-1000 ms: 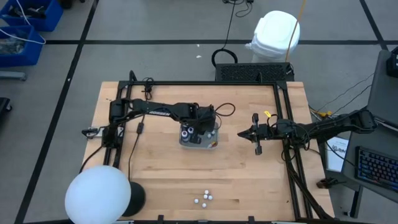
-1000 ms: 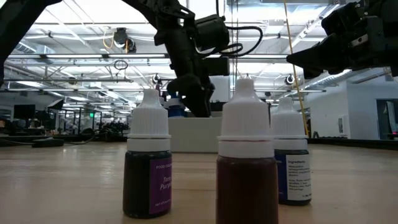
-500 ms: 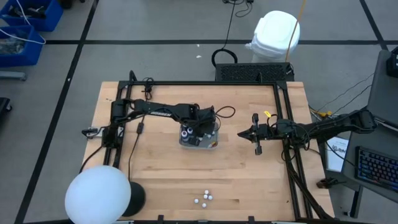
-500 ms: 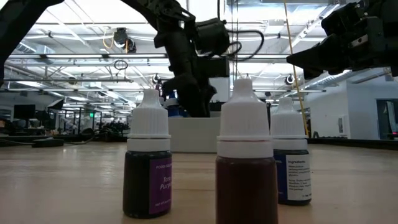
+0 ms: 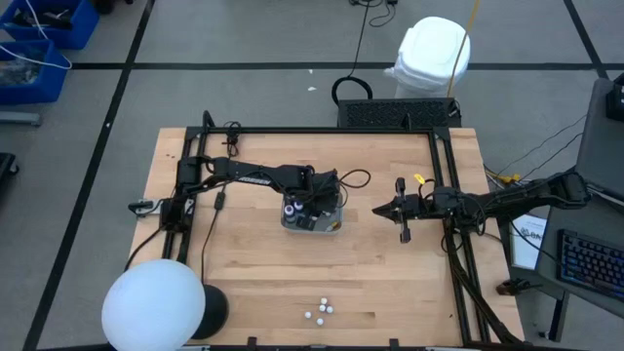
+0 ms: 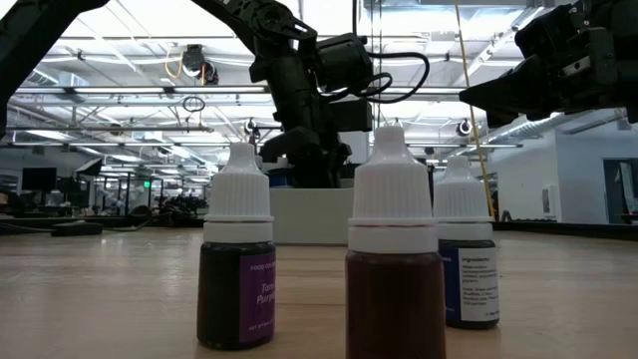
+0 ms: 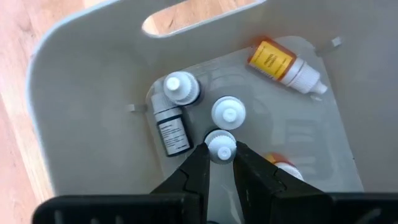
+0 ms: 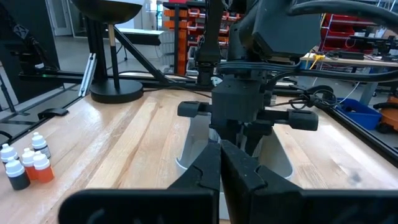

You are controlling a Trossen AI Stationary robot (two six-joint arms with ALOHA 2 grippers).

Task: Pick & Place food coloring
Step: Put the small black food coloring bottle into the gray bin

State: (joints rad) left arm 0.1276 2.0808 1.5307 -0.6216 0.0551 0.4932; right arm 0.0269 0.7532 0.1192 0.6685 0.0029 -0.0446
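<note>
High view: the left claw (image 5: 314, 202) has dipped a touch deeper into the grey bin (image 5: 330, 226) at the desk (image 5: 390, 283) centre since a second ago; nothing else has moved. Five food coloring bottles (image 5: 321, 311) stand clustered at 6 o'clock near the desk's front edge. The right claw (image 5: 378, 211) hangs at 3 o'clock of the bin, fingers pressed together, empty.

Low view: the purple-labelled bottle (image 6: 237, 254), a dark red one (image 6: 395, 249) and a blue one (image 6: 467, 249) stand upright, white caps up, long axes vertical.

Left wrist view: the left claw (image 7: 219, 149) has its fingers part open around the white cap of an upright bottle (image 7: 220, 144) inside the bin (image 7: 81, 93), long axis vertical. Beside it stand two more; an orange bottle (image 7: 283, 64) lies on its side.

Right wrist view: the right claw's (image 8: 220, 149) fingers are closed on nothing, facing the bin.
</note>
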